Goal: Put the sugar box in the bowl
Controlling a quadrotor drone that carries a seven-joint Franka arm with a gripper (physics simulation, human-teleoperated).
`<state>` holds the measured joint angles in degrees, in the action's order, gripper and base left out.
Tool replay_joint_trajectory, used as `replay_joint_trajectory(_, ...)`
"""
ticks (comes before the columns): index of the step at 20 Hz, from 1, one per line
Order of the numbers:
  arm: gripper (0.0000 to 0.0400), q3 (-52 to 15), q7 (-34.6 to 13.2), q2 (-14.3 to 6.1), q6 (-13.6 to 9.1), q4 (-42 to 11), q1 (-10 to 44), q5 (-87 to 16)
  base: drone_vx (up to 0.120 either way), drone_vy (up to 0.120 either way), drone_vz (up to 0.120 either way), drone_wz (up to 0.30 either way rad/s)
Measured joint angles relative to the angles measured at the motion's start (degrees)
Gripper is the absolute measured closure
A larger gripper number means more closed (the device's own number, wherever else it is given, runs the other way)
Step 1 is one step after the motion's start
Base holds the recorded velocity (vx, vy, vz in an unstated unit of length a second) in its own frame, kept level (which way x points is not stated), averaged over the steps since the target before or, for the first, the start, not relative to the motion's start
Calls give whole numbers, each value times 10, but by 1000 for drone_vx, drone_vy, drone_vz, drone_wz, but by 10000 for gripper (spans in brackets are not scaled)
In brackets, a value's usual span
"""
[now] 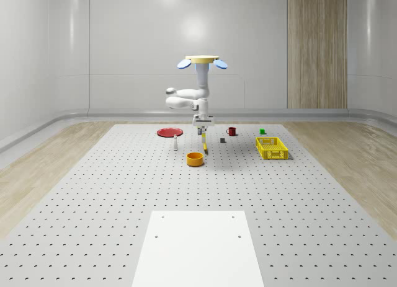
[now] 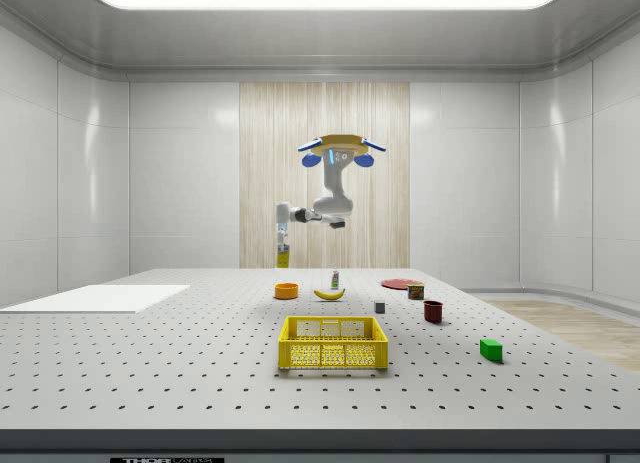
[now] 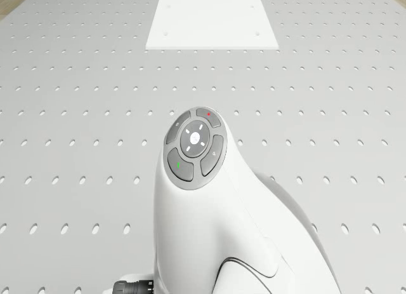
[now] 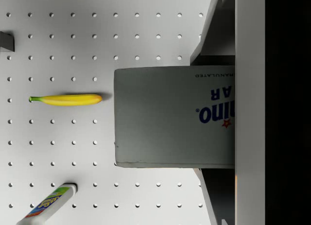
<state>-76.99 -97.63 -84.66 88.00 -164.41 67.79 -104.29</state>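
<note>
One hand (image 2: 282,245) grips sugar box (image 4: 175,115) (drone hovering)

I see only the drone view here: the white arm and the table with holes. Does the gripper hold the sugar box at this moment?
Observer: Yes. In the wrist view the sugar box sits clamped between the two fingers of the gripper.
Operator: Good. Where is the bowl, compared with the box?
Observer: In the side view the box hangs in the air under the hovering drone, directly above the orange bowl and not touching it. In the whole-scene view it looks slightly toward that view's right of the bowl.
</note>
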Motion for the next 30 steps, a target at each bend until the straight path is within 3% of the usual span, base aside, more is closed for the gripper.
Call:
replay_joint_trajectory(9, 235, -1, -1, -5, 4, 0, 1, 2, 0, -120, 0, 0)
replay_joint_trajectory(16, 235, -1, -2, -8, 7, 0, 2, 3, 0, -34, -109, 0)
replay_joint_trajectory(22, 235, 7, -2, -11, 13, 2, 3, -4, 0, -27, 0, 0)
replay_joint_trajectory(30, 234, 70, -1, -16, 39, 18, 10, -63, 0, 0, 0, 0)
